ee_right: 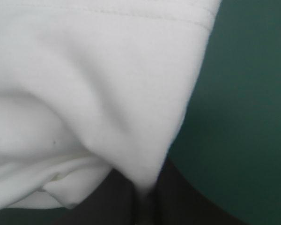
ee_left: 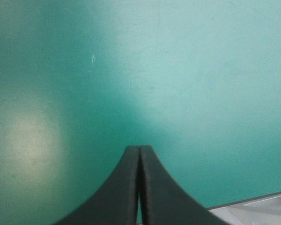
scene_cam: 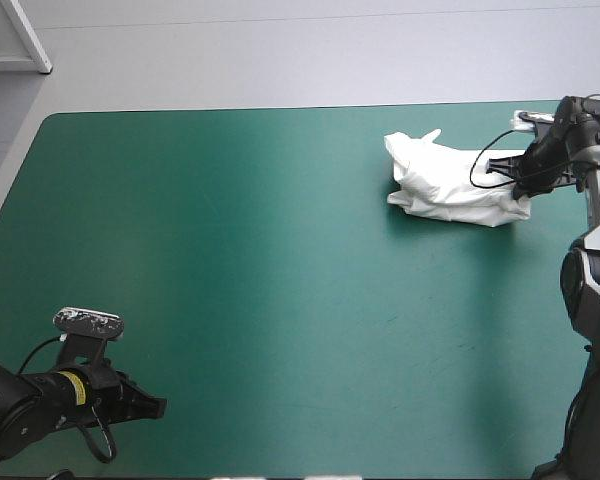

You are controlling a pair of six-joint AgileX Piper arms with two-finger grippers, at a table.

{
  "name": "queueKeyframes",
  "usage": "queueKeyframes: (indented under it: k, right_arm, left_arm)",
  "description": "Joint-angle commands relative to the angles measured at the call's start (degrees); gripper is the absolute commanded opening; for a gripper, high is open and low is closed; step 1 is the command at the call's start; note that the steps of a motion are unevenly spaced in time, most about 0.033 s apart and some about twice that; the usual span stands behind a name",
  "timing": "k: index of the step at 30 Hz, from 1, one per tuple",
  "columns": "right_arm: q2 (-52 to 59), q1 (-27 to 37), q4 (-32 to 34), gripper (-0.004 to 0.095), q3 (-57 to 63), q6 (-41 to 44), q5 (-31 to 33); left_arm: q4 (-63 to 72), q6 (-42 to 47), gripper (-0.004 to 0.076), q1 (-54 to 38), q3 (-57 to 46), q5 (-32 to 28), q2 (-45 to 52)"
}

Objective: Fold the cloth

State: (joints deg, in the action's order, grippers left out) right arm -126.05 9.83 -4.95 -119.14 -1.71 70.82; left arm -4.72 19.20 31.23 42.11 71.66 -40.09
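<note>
Surface [scene_cam: 280, 300]: teal-green cover, seen from above and behind.

Item: T-shirt [scene_cam: 445, 185], white, a crumpled heap at the far right, close to the far edge. Long axis roughly left to right.

Right claw [scene_cam: 521, 186]: at the heap's right end, black fingers all but closed with a pinch of fabric between them.

Left claw [scene_cam: 156, 407]: near-left corner, fingers pressed together in one arch, holding nothing, well apart from the heap.

Judgement: the cloth lies mostly left of the right claw, so spreading it probably means drawing it toward the open middle. The right arm is much the nearer.
</note>
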Motion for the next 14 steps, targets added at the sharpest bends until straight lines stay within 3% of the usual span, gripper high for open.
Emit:
queueKeyframes:
  k: [1,3,6,9,11,14]
  right_arm:
    - [4.2,2.2,-0.7,0.0024,-1.4,0.0,0.6]
    - [4.2,2.8,-1.5,0.0167,-1.4,0.0,0.6]
    - [4.3,3.7,-4.3,0.0536,-1.4,0.0,0.6]
    - [5.3,3.9,-6.5,0.0770,-1.4,0.1,0.7]
    - [6.9,3.9,-7.3,0.0782,-1.0,1.3,0.7]
    - [10.0,3.8,-9.1,0.0717,0.0,3.5,0.7]
  left_arm:
    - [0.0,0.1,-0.0008,0.2,1.3,2.2,-0.1]
    - [0.0,0.1,-0.0008,0.2,1.3,2.2,-0.1]
    - [-0.1,0.1,-0.0008,0.2,1.3,2.2,-0.1]
    - [-0.3,0.1,-0.0008,0.2,1.3,2.2,-0.1]
    - [-1.4,0.1,-0.0008,0.2,1.3,2.1,-0.1]
    - [-4.8,0.1,-0.0008,0.2,1.6,1.2,-0.1]
